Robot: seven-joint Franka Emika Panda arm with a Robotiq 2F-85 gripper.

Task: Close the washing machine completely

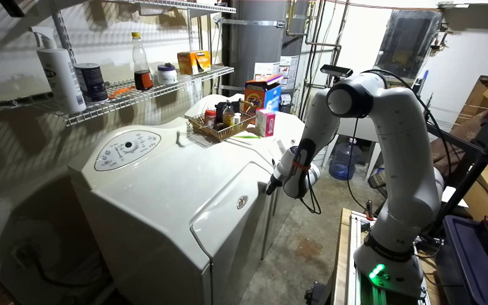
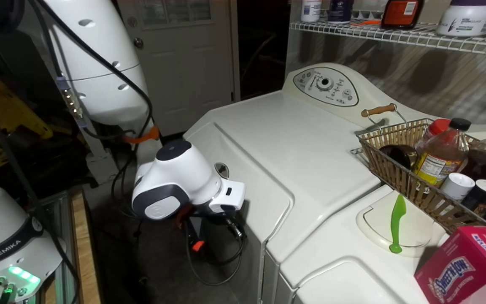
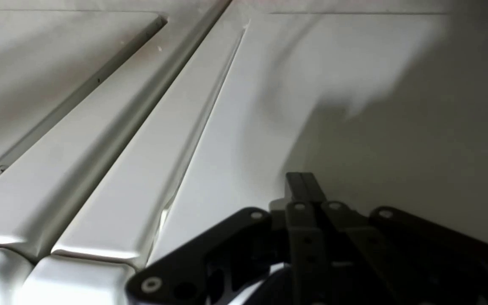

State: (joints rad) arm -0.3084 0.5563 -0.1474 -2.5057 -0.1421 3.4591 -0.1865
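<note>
Closest in the wrist view, the gripper (image 3: 306,186), jaws together and empty, faces the door (image 3: 337,140) of the washing machine (image 1: 167,169); shadow makes contact hard to confirm. I judge this the final push; next, firm pressure near the door's edge. Beside the washing machine stands another appliance (image 2: 331,232); a basket (image 2: 399,179) and pink box (image 2: 458,270) there should hinder nothing.

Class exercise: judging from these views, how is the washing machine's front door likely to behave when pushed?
The front door will probably act stiff, since its face looks broad and flat. The pincer might slide across it, as the surface looks smooth. It may move only slightly, because a narrow seam shows along one edge in the wrist view.
</note>
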